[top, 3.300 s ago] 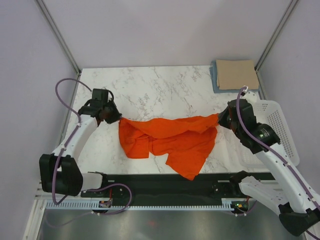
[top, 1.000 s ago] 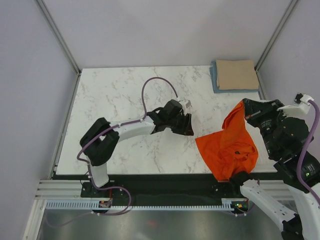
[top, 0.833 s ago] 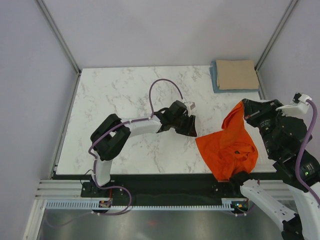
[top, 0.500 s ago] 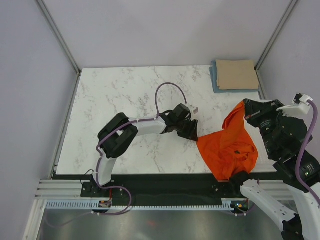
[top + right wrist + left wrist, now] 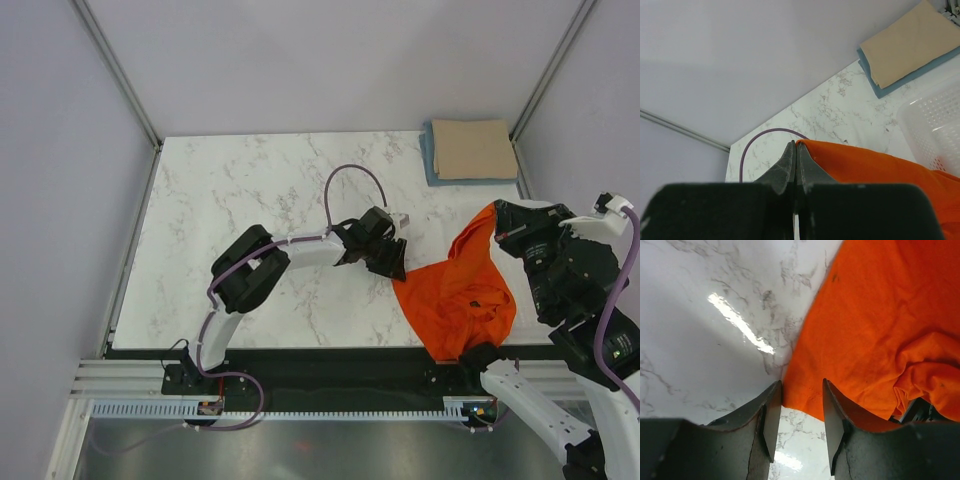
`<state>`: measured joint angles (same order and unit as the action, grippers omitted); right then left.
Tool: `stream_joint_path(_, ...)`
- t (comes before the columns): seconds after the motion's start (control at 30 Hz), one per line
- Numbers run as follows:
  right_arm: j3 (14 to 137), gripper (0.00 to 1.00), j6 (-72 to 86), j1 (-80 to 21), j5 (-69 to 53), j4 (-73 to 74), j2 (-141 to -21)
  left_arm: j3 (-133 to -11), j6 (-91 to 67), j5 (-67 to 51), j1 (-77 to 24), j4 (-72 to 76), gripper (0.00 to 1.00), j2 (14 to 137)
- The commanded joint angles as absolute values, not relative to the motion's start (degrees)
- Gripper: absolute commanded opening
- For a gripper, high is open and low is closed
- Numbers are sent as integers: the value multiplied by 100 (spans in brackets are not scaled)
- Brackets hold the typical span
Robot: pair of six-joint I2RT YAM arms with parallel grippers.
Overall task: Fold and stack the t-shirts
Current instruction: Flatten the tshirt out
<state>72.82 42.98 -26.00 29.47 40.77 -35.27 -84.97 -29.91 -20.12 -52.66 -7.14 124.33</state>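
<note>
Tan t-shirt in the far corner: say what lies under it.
A light blue t-shirt, only its left and near edges showing; the tan t-shirt covers the rest.

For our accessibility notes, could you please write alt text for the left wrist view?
The left claw stands open, with a hemmed edge of the orange t-shirt showing in the gap between its dark fingers, not yet pinched. The white marble table fills the left half.

white arm links (image 5: 305, 248), black joints (image 5: 245, 280), purple cables (image 5: 350, 167), dark left gripper (image 5: 801, 385).
</note>
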Motion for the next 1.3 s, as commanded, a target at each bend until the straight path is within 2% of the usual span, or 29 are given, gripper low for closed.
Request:
stream_joint_path(0.0, 7383, 0, 4149, -2593, 3015, 3964, -3647, -8403, -2742, -1776, -5510, -993, 46, 12551)
stream_joint_path(0.17, 7400, 0, 4192, -2593, 2971, 3973, -3648, -8306, -2848, -1714, -5511, -1028, 27, 12507)
stream_joint_path(0.2, 7400, 0, 4192, -2593, 2962, 3964, -3656, -8306, -2830, -1644, -5511, -1098, 18, 12446)
stream_joint_path(0.3, 7400, 0, 4227, -2593, 2988, 3973, -3726, -8253, -2813, -1092, -5502, -1431, 2, 12122)
stream_joint_path(0.47, 7488, 0, 4201, -2584, 2840, 3964, -3946, -8148, -2461, 183, -5327, -2231, 2, 11138)
stream_joint_path(0.63, 7533, 0, 4096, -2593, 2759, 3806, -4139, -7840, -2294, 948, -4537, -2943, 2, 10003)
stream_joint_path(0.77, 7190, 0, 4025, -2584, 2856, 3367, -4210, -7778, -2066, 581, -3500, -3216, 2, 9685)
stream_joint_path(0.87, 6856, 0, 4034, -2593, 2892, 3086, -4385, -8136, -1558, 317, -2648, -3217, 2, 10052)
stream_joint_path(1.0, 6355, 0, 4166, -2584, 2795, 2647, -4535, -9138, -1091, 27, -2286, -3217, 2, 11002)
stream_joint_path(1.1, 6091, 0, 4184, -2584, 2795, 2260, -4737, -10219, -1107, -437, -2127, -3217, 2, 11968)
stream_joint_path(1.23, 6108, 0, 4043, -2593, 3014, 2092, -5097, -12412, -1221, -940, -2022, -3278, 3, 13199)
stream_joint_path(1.27, 6134, 0, 3991, -2584, 3049, 2083, -5237, -12732, -1387, -1001, -1969, -3374, 15, 13384)
